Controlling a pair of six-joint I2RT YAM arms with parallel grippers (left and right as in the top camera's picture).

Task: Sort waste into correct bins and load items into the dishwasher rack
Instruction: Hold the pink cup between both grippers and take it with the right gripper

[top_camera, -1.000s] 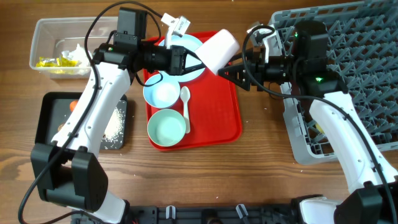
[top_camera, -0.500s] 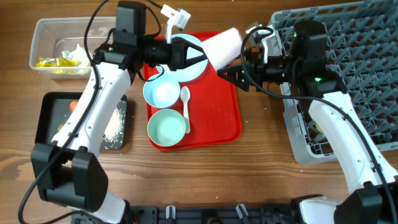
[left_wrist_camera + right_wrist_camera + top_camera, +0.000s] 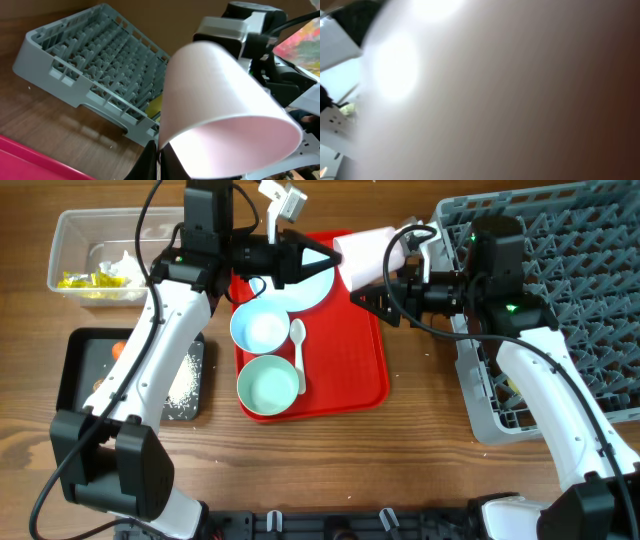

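Observation:
My left gripper (image 3: pixel 322 262) is shut on the rim of the pink cup (image 3: pixel 365 253) and holds it on its side above the red tray's far right corner. The left wrist view shows the fingers (image 3: pixel 160 161) pinching the cup (image 3: pixel 220 110). My right gripper (image 3: pixel 372 298) is right beside the cup, with its fingers apart, one just below the cup. The cup fills and blurs the right wrist view (image 3: pixel 480 90). The grey dishwasher rack (image 3: pixel 570 250) stands on the right, with a yellow cup (image 3: pixel 512 388) in its near-left part. The rack also shows in the left wrist view (image 3: pixel 85 60).
The red tray (image 3: pixel 350 370) holds a pale blue plate (image 3: pixel 305 288), two bowls (image 3: pixel 258 328) (image 3: pixel 268 385) and a white spoon (image 3: pixel 298 348). The clear tub (image 3: pixel 72 228) holds yellow wrappers (image 3: pixel 85 280) and tissue (image 3: pixel 125 268). The black tray (image 3: pixel 75 375) holds rice (image 3: pixel 183 385) and a carrot (image 3: pixel 118 350).
My left gripper has carried the pink cup up a little. The right arm has stayed put.

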